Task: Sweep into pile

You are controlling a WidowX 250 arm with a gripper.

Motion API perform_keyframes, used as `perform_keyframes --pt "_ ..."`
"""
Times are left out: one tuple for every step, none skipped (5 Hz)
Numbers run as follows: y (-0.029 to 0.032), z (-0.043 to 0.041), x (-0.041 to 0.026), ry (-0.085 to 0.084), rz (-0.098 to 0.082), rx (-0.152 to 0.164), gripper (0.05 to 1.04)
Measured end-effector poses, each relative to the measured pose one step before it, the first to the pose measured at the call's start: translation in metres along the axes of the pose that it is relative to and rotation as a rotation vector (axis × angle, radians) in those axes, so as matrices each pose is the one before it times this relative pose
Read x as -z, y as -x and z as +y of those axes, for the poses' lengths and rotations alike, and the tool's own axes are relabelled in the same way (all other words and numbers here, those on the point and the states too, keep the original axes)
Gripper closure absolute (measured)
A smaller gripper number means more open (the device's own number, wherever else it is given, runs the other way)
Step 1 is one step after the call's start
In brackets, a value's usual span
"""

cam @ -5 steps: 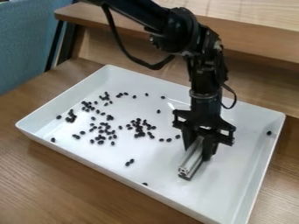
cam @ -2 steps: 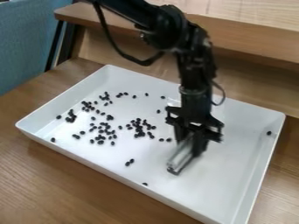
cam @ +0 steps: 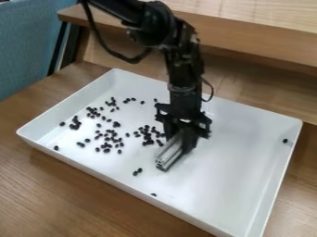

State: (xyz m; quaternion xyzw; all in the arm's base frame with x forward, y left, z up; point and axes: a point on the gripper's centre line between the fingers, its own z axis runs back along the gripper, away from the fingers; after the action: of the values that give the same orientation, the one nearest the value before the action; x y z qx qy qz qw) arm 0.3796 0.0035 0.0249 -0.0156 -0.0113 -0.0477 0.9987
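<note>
Nearest to us, the counter [cam: 68, 196] carries the white tray [cam: 102, 175], whose raised rim makes sense to us as a wall to keep small things from rolling away. Just inside the tray's near long edge lies a lone bean [cam: 153, 194], and a little farther in sits a pair of beans [cam: 136, 172]. Both lie outside the main scatter, so we judge they need a stroke of their own.

Beyond them is the metal bar [cam: 169, 155], slanting across the tray's middle with its lower end towards the near long edge. The black pincer [cam: 180, 140] is closed about it, one finger to each side. Held this way, the bar offers a long flank to the dark beans [cam: 114, 134], wider than the fingers alone could give, so we take it for the sweeping tool.

The beans spread loosely from beside the bar towards the left short edge, with some farther back near the far corner; they are in clumps and singles, no single pile. A stray bean [cam: 285, 140] sits by the right short edge, behind the bar's working side. We would keep the bar low and push leftward gently, since beans could slip around its ends.
</note>
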Motion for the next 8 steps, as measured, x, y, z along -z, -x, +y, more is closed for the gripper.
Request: perform_keyframes --pt "0.00549 0.01605 0.00322 -0.0259 -0.0080 -0.0180 0.681" --pt "0.00771 0.02249 0.00097 -0.0151 -0.0165 -0.0299 0.681" --pt "0.00701 0.02298 0.00102 -0.0054 -0.0098 -0.0168 0.682" --pt "0.00437 0.01469 0.00086 -0.0013 0.0051 -0.0291 0.682" --pt "0.01135 0.01815 -0.00048 -0.0033 0.0040 -0.0327 0.682" --pt "0.00720 0.01283 -0.00007 -0.0170 0.0293 0.0681 0.682" --pt "0.00061 0.01088 -0.00201 -0.0297 0.0439 0.1389 0.682" --pt "-0.00612 0.01688 0.00086 -0.0131 0.0065 0.1423 0.682"
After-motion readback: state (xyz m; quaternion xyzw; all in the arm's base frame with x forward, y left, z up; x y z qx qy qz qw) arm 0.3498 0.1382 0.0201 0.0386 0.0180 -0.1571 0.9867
